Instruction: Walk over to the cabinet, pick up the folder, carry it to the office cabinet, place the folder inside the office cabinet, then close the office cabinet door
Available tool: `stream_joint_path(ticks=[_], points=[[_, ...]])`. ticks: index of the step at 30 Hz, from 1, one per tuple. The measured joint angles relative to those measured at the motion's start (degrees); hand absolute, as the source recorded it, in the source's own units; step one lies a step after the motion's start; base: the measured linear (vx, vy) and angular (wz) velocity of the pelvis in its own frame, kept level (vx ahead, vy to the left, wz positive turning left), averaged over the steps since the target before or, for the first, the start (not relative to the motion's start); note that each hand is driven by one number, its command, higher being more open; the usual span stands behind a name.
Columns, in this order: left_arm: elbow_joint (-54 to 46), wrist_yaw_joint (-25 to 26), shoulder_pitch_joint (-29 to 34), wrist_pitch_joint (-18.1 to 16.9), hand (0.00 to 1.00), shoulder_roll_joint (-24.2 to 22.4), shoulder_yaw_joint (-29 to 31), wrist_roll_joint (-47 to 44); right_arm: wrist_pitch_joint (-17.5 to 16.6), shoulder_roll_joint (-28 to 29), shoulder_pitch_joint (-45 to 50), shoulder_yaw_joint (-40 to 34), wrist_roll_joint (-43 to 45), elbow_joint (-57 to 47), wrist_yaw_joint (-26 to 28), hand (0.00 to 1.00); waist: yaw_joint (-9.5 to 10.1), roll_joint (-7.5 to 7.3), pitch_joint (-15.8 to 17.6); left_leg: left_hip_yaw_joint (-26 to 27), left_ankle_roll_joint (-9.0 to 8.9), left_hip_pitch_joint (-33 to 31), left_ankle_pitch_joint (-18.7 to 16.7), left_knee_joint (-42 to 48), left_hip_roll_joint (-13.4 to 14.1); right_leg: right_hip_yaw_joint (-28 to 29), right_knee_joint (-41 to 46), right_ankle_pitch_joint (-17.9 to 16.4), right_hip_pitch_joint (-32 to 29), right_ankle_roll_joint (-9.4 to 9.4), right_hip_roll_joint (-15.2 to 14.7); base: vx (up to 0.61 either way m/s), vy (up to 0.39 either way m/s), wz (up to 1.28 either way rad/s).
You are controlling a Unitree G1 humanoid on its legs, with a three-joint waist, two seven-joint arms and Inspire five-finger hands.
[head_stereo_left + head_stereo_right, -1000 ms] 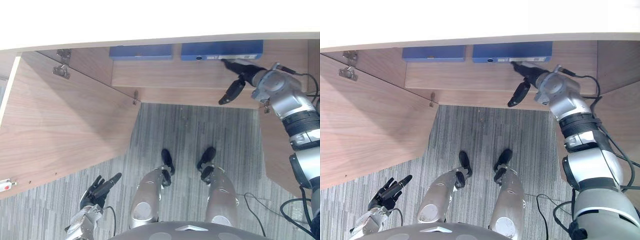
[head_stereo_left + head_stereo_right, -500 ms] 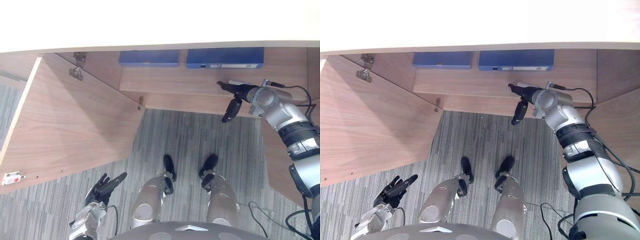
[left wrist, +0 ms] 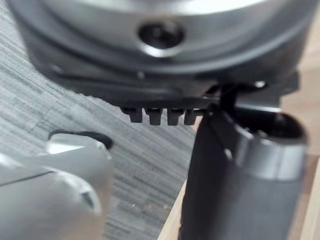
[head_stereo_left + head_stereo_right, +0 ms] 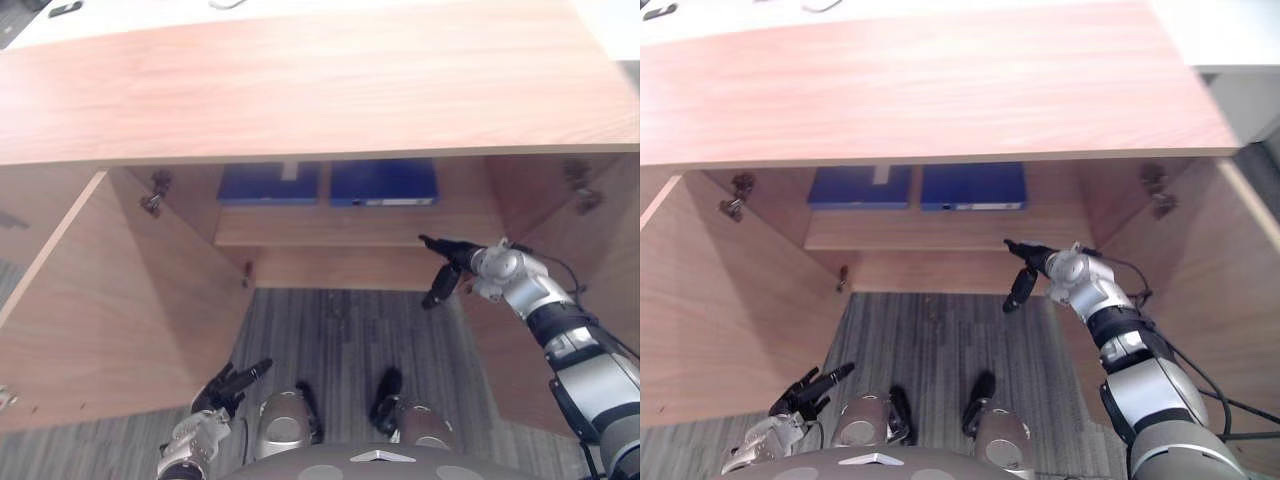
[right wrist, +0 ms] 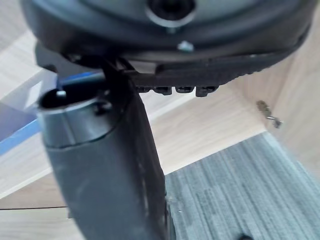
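Two blue folders lie flat side by side on the shelf (image 4: 330, 228) inside the open wooden cabinet. The right-hand folder (image 4: 384, 182) shows a white label on its near edge; the left-hand folder (image 4: 268, 183) has a pale label on its top face. My right hand (image 4: 447, 262) hovers in front of the shelf's edge, a little below and right of the right-hand folder, open, fingers straight, holding nothing. A strip of blue folder (image 5: 20, 135) shows past its thumb in the right wrist view. My left hand (image 4: 228, 384) hangs low near the floor, open and empty.
The cabinet's left door (image 4: 100, 300) stands swung out wide on my left, and the right door (image 4: 1230, 300) swung out on my right. A broad wooden top (image 4: 300, 80) overhangs the shelf. Grey striped carpet (image 4: 330, 330) lies between the doors.
The camera has shifted, bringing the cabinet's top into view. My right hand has drawn back from the right-hand folder's edge to a spot in front of the shelf. The left hand stays low.
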Motion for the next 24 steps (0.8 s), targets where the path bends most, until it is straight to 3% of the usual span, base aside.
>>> stream_joint_path(ticks=[2, 4, 5, 7, 11, 15, 17, 20, 24], points=[[2.1, 0.2, 2.1, 0.0, 1.0, -0.9, -2.5, -0.1, -0.1, 0.0, 1.6, -1.9, 1.8, 3.9, -1.5, 1.0, -0.88, -0.05, -1.8, -11.4, -2.14, 1.7, -1.5, -1.4, -3.0, 3.4, -2.1, 1.3, 1.0, 1.71, 1.0, -0.01, 0.128, -0.77], [3.4, 0.4, 3.4, 0.0, 1.0, -1.1, -3.6, -0.1, -0.1, 0.1, 5.0, -6.1, 4.1, 4.7, -3.5, 1.0, -1.46, 0.19, -3.9, -13.1, -3.58, 5.3, -3.4, -8.4, -3.6, 5.5, -5.3, 3.5, 0.8, 2.0, 2.0, 0.02, 0.165, -0.72], [3.6, 1.0, 3.4, -0.1, 1.0, -0.9, -3.7, 0.1, -0.1, 0.8, 8.0, -9.8, 5.1, 4.5, -4.6, 1.0, -2.0, -0.97, -4.3, -11.4, -3.05, 6.2, -2.5, -10.6, -4.5, 7.3, -7.6, 5.3, 1.0, 2.48, 1.6, 0.04, 0.161, -0.59], [3.6, 2.0, 3.6, -0.1, 1.0, -0.7, -4.3, 1.7, -0.1, 1.4, 11.6, -13.5, 6.5, 3.5, -5.7, 1.0, -2.78, -1.58, -4.9, -9.4, -2.32, 7.1, -1.9, -12.4, -5.7, 8.7, -10.3, 8.1, 1.4, 2.69, 1.0, 0.03, 0.16, -0.51], [3.8, 2.7, 4.0, -0.5, 1.0, -0.8, -7.6, 5.5, -0.1, 4.0, 20.8, -23.0, 8.5, -1.4, -8.8, 1.0, -5.92, -0.53, -6.1, -5.0, -0.96, 10.3, -1.1, -16.8, -8.4, 12.9, -13.3, 11.4, 1.6, 3.38, -0.2, 0.05, 0.185, -0.53], [4.2, 3.9, 3.1, -1.6, 1.0, -0.7, -8.0, 6.3, 0.0, 11.2, 30.7, -30.3, 9.0, -8.5, -12.3, 1.0, -7.76, -0.96, -6.6, -2.2, -0.59, 13.5, -0.9, -19.7, -9.8, 16.7, -12.9, 11.7, 1.5, 3.91, -0.3, 0.02, 0.106, -0.49], [4.5, 4.7, 3.1, -1.6, 1.0, -0.8, -5.3, 8.8, 0.1, 17.0, 37.1, -31.5, 10.6, -13.5, -13.2, 1.0, -9.01, -2.49, -6.9, 0.6, -0.09, 15.6, -0.6, -21.3, -10.7, 19.4, -12.6, 12.0, 1.3, 4.39, -0.3, -0.04, 0.081, -0.65], [4.7, 5.2, 3.1, -1.3, 1.0, -1.2, -0.8, 10.8, 0.3, 22.6, 42.8, -31.6, 10.8, -18.3, -13.5, 1.0, -8.99, -4.08, -7.2, 3.7, -0.08, 16.9, -0.6, -21.6, -10.9, 21.8, -10.3, 11.4, -0.1, 4.4, 0.0, -0.07, 0.031, -0.47], [4.0, 6.7, 3.6, -0.8, 1.0, -3.1, 5.6, 11.2, 0.5, 28.1, 48.7, -32.0, 11.9, -23.8, -14.0, 1.0, -8.79, -5.24, -7.6, 8.1, 0.09, 19.2, -0.7, -22.2, -11.4, 21.1, -2.4, 7.5, -3.4, 3.54, -0.7, -0.08, -0.021, -0.45]])
